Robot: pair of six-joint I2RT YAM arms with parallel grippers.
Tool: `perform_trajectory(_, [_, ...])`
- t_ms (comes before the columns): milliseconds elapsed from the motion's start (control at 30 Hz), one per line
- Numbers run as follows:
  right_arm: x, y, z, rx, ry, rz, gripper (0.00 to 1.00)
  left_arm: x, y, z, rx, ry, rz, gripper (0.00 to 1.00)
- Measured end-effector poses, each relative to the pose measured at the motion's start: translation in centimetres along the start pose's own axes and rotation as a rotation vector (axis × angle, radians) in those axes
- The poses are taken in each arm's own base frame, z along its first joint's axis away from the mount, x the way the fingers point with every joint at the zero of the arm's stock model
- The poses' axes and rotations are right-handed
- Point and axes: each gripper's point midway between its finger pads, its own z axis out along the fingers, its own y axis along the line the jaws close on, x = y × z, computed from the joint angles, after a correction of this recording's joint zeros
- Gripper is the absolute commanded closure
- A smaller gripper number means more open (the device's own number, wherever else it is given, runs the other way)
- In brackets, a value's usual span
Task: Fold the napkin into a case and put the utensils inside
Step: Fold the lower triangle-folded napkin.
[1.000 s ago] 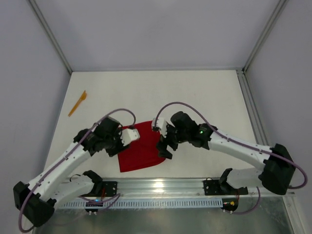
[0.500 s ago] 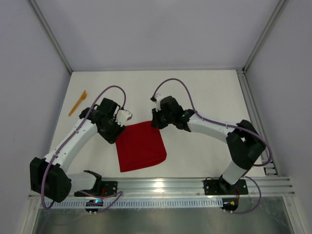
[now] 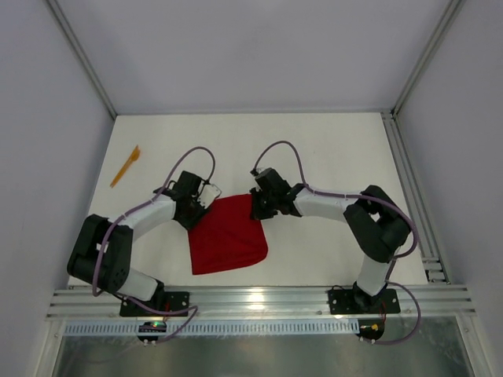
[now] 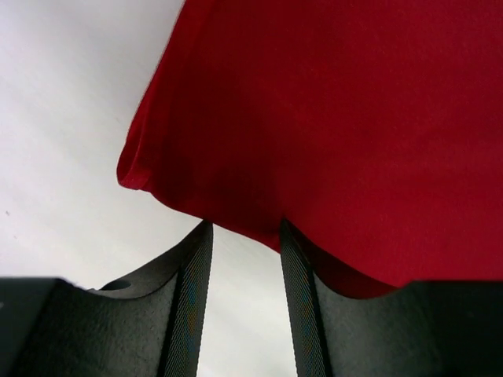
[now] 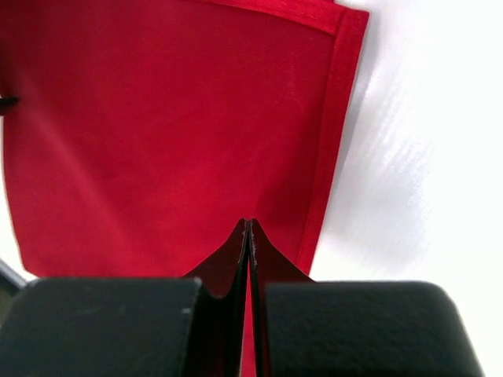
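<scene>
**Item 1: napkin** [image 3: 228, 239]. Plain red cloth lying flat on the white table [image 3: 330, 157], at the centre of the top view between the two arms. It is roughly four-sided and a little longer from the top of the frame to the bottom than across. The long axis leans slightly, with the lower end towards the right. The lower right corner is rounded. A stitched hem [image 5: 330, 118] runs along one edge in the right wrist view. Not shaped into a case.

**Item 2: utensil** [image 3: 125, 166]. One slim orange piece in the upper left of the top view, near the left wall and well apart from the napkin. Its long axis runs from lower left to upper right, with the broader end uppermost. The type of end is too small to tell.

**Item 3: left gripper** [image 3: 206, 196]. At the napkin's upper left corner. The jaws stand partly apart, with bare table showing between the fingers [image 4: 192, 298]. The cloth edge lies across the fingertips and nothing is clamped.

**Item 4: right gripper** [image 3: 262, 208]. At the napkin's upper right corner. The jaws are pressed fully together, with the tips down on the cloth just inside the hem. Whether any fabric is pinched between them cannot be told.
</scene>
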Motion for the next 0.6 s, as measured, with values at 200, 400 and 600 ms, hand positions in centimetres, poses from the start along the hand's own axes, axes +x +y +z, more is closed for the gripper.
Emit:
perform_trajectory(200, [0.8, -1.3, 1.2, 0.065, 0.016, 0.071, 0.97, -2.4, 1.6, 0.8, -0.068, -0.088, 0.014, 0.6])
perform_trajectory(400, [0.3, -1.5, 1.6, 0.081, 0.001, 0.109, 0.97, -4.2, 2.8, 1.5, -0.117, -0.144, 0.022, 0.61])
perform_trajectory(600, [-2.9, -3.1, 2.4, 0.094, -0.039, 0.175, 0.97, -6.4, 3.7, 2.0, -0.128, -0.172, 0.027, 0.61])
